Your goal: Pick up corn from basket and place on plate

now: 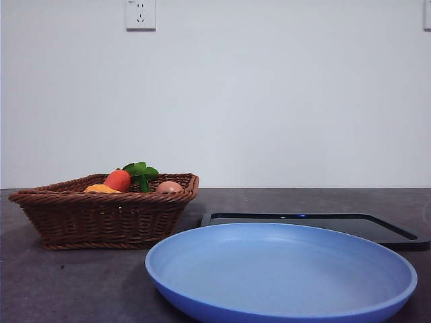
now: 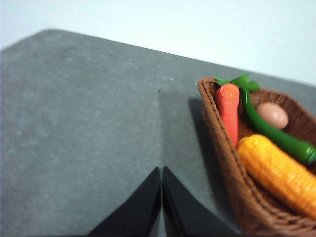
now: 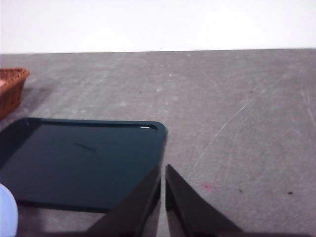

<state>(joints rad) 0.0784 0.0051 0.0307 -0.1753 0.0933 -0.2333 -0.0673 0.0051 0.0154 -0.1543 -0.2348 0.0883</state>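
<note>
Presently, contents stood as follows. Basket: brown wicker, on the table beside the plate, which was blue, bare and nearest the front camera. Corn: lying inside the basket along one wall, next to the carrot, a green pepper and an egg. Black tray: behind the plate. Left gripper: jaws pressed together, above bare table just beside the basket. Right gripper: jaws together, idle by the tray's corner. Advice: part the left jaws before descending, straddle the cob across its width, clear of the carrot and the wall.
</note>
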